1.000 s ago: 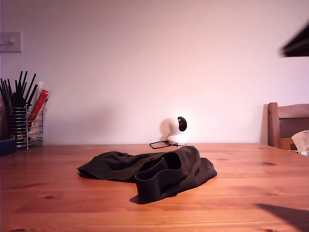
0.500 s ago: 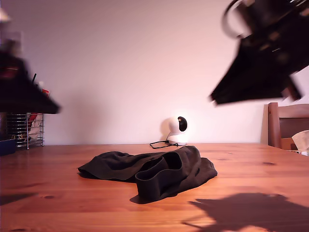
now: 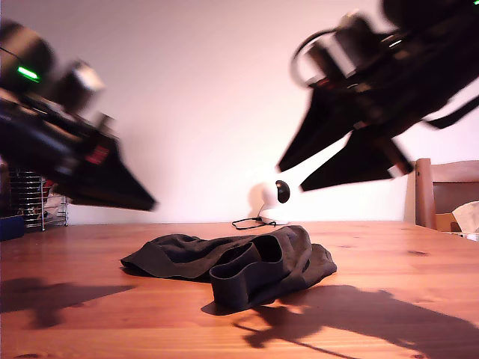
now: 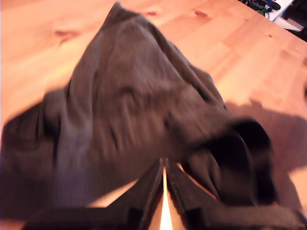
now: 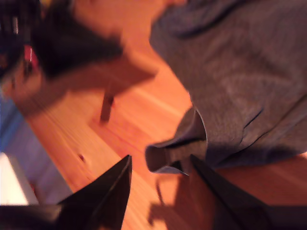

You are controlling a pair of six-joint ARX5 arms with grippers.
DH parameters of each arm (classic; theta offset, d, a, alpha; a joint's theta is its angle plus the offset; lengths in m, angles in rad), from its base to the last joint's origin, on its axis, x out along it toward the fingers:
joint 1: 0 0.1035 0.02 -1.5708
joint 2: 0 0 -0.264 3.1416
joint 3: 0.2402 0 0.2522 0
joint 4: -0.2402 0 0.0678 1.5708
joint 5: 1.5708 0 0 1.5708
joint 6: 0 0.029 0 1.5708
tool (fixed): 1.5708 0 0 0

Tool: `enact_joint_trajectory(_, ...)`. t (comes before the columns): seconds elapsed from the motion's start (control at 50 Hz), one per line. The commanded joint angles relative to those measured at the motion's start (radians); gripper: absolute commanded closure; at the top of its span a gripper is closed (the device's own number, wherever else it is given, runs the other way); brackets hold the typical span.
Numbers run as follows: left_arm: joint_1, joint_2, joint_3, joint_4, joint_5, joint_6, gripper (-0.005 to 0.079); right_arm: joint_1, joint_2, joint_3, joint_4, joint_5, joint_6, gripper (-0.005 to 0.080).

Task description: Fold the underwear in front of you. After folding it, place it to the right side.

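Note:
The underwear (image 3: 247,262) lies crumpled on the wooden table (image 3: 397,254), its thick waistband loop standing up towards the camera. My first gripper (image 3: 152,203) hangs in the air on the exterior view's left, blurred, fingers shut and empty, above and beside the cloth. In its own view the first gripper (image 4: 163,164) points at the underwear (image 4: 129,105). My second gripper (image 3: 292,178) hovers high on the exterior view's right, fingers spread open. In the second wrist view that gripper (image 5: 160,157) is over a folded edge of the underwear (image 5: 240,81), not touching it.
A small white round camera (image 3: 268,203) with a cable stands on the table behind the cloth. A wire holder of utensils (image 3: 37,202) and a blue container (image 3: 10,226) are at the exterior view's left. A wooden chair (image 3: 445,191) is at its right.
Both arms have swung in from the exterior view's sides and come lower towards the middle. Their shadows now fall on the table. The underwear has not moved.

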Motion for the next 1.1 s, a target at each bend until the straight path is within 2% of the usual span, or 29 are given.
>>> enact_joint_trajectory(0.0, -0.006, 0.050, 0.024, 0.004, 0.006, 0.004, 0.0762, 0.011, 0.030, 0.019, -0.012, 0.019, -0.019, 0.0414)
enact_joint_trajectory(0.2, -0.022, 0.172, 0.116, -0.003, 0.006, 0.004, 0.0761, 0.016, 0.086, 0.056, -0.035, 0.042, -0.048, 0.0414)
enact_joint_trajectory(0.5, -0.029, 0.310, 0.215, -0.088, -0.005, 0.004, 0.0762, 0.016, 0.105, 0.072, -0.040, 0.065, -0.053, 0.0414)
enact_joint_trajectory(0.72, -0.029, 0.327, 0.226, -0.105, -0.055, 0.005, 0.0761, 0.016, 0.109, 0.072, -0.043, 0.069, -0.056, 0.0414)
enact_joint_trajectory(1.08, -0.029, 0.327, 0.226, -0.122, -0.063, 0.005, 0.0761, 0.041, 0.190, 0.072, -0.055, 0.077, -0.055, 0.0414)
